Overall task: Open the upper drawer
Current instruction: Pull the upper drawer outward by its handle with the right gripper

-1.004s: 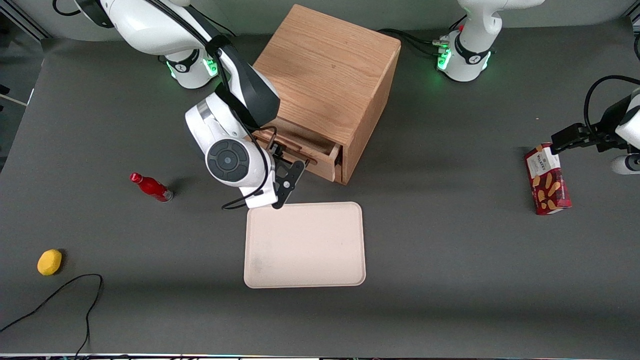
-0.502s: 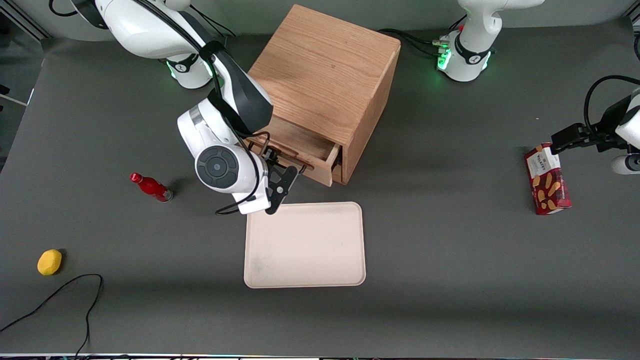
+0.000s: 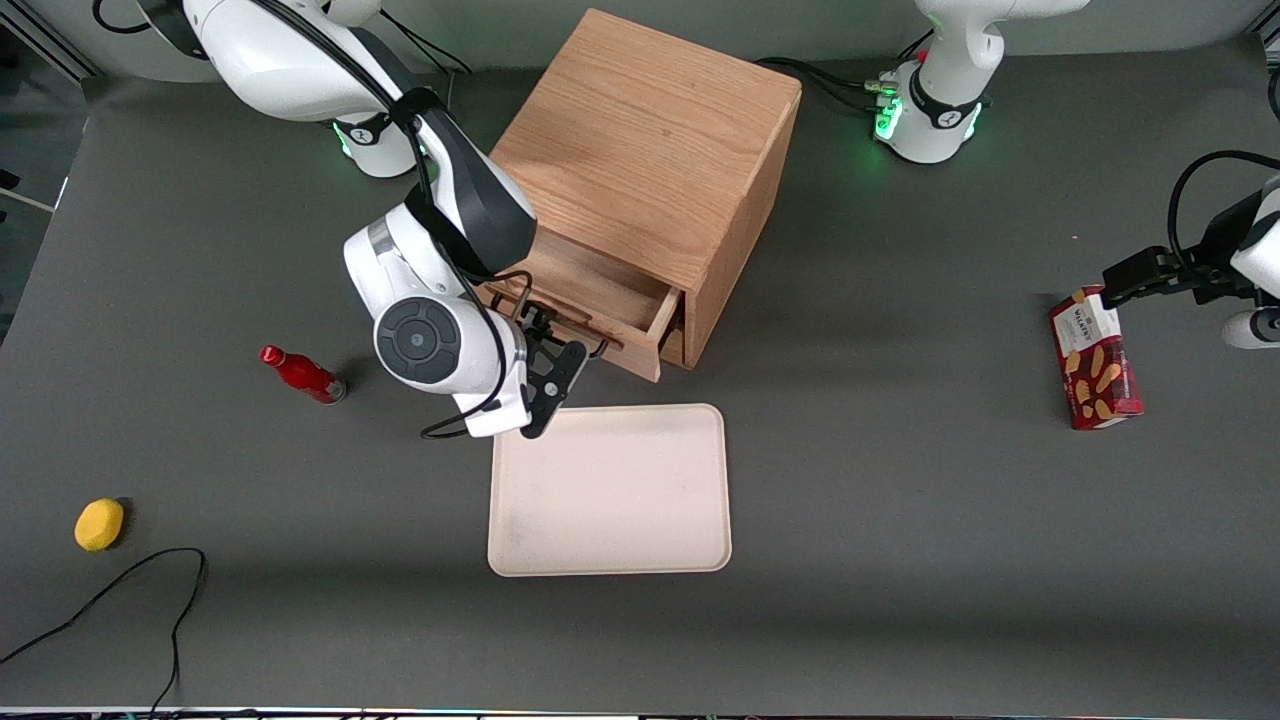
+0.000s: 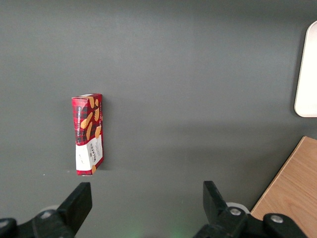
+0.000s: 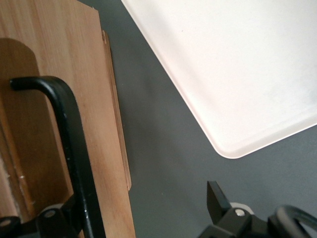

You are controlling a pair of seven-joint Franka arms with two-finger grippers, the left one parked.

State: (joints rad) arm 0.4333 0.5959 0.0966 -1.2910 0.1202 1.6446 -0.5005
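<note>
A dark grey table (image 3: 900, 520) spans the scene, meeting a pale wall (image 3: 700, 20).

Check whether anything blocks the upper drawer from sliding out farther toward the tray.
Nothing visible does. The upper drawer is partly out, the gripper at its handle; bare table separates its front from the tray.

One cabinet (image 3: 650, 160), tray (image 3: 610, 490), bottle (image 3: 300, 374), lemon (image 3: 99, 524), box (image 3: 1095, 372).

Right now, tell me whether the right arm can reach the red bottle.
Probably yes. The tool, open at the upper drawer's handle, is close to the red bottle, which stands on bare table with nothing between them. It would have to leave the handle first.
</note>
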